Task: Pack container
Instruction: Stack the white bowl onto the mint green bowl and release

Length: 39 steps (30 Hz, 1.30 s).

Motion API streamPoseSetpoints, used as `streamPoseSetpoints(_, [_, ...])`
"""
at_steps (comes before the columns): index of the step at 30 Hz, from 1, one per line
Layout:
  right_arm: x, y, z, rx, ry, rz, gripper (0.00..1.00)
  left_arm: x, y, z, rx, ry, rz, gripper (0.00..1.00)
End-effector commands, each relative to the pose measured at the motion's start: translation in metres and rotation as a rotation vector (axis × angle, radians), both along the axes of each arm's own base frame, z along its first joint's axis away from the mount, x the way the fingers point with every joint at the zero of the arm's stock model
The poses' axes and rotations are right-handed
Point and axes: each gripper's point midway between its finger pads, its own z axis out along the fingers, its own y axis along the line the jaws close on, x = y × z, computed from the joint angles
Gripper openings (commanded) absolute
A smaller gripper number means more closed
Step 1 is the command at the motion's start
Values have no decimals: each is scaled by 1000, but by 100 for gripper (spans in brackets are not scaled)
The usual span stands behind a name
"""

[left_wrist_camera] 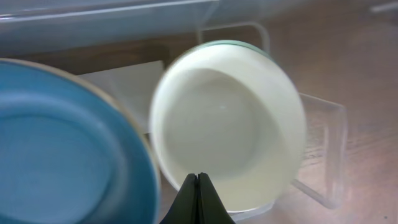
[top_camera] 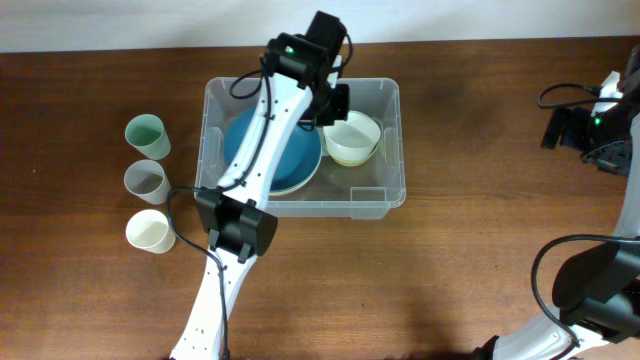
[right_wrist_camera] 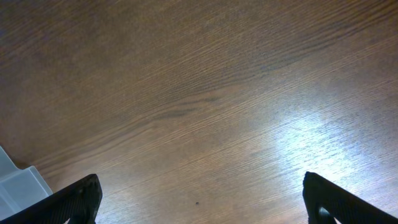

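The clear plastic container (top_camera: 385, 196) sits at the middle of the table. Inside it a blue bowl (top_camera: 290, 160) leans on the left and a cream bowl (top_camera: 352, 140) sits on the right. In the left wrist view the blue bowl (left_wrist_camera: 62, 149) and the cream bowl (left_wrist_camera: 227, 124) fill the frame. My left gripper (left_wrist_camera: 198, 186) is shut and empty, just above the cream bowl's left rim; it also shows in the overhead view (top_camera: 335, 100). My right gripper (right_wrist_camera: 199, 199) is open over bare table at the far right (top_camera: 575, 125).
Three cups stand in a column left of the container: a green cup (top_camera: 146, 134), a grey cup (top_camera: 146, 180) and a white cup (top_camera: 149, 232). A corner of the container (right_wrist_camera: 18, 183) shows in the right wrist view.
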Motion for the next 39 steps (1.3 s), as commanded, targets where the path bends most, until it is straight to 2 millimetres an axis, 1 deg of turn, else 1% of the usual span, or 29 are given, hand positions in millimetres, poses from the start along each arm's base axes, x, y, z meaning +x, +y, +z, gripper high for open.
streamPoseSetpoints(1, [-1, 0, -2, 6, 5, -10, 99, -10, -16, 11, -15, -20, -44, 1])
streamPoseSetpoints(6, [-1, 0, -2, 6, 5, -10, 99, -16, -28, 1, 4, -11, -69, 1])
streamPoseSetpoints(11, [-1, -1, -2, 6, 5, -10, 99, -19, -27, -5, 32, 0, -71, 1])
streamPoseSetpoints(18, [-1, -1, -2, 6, 5, -10, 99, -28, -22, -24, 67, 64, -73, 1])
streamPoseSetpoints(23, [-1, 0, -2, 6, 5, -10, 99, -30, -22, -27, 72, 74, -72, 1])
streamPoseSetpoints(28, [-1, -1, -2, 6, 5, -10, 99, -38, -19, -28, 77, 111, -76, 1])
streamPoseSetpoints(31, [-1, 0, -2, 6, 5, -10, 99, -35, -19, -27, 77, 96, -74, 1])
streamPoseSetpoints(33, [-1, 0, -2, 6, 5, -10, 99, -26, -19, -22, 59, 66, -65, 1])
streamPoseSetpoints(35, [-1, 0, -2, 6, 5, -10, 99, -13, -9, -7, 42, 16, -36, 1])
streamPoseSetpoints(37, [-1, 0, -2, 6, 5, -10, 99, 2, 11, 12, 48, -44, 10, 1])
streamPoseSetpoints(39, [-1, 0, -2, 6, 5, -10, 99, 16, 37, 38, 42, -107, 68, 1])
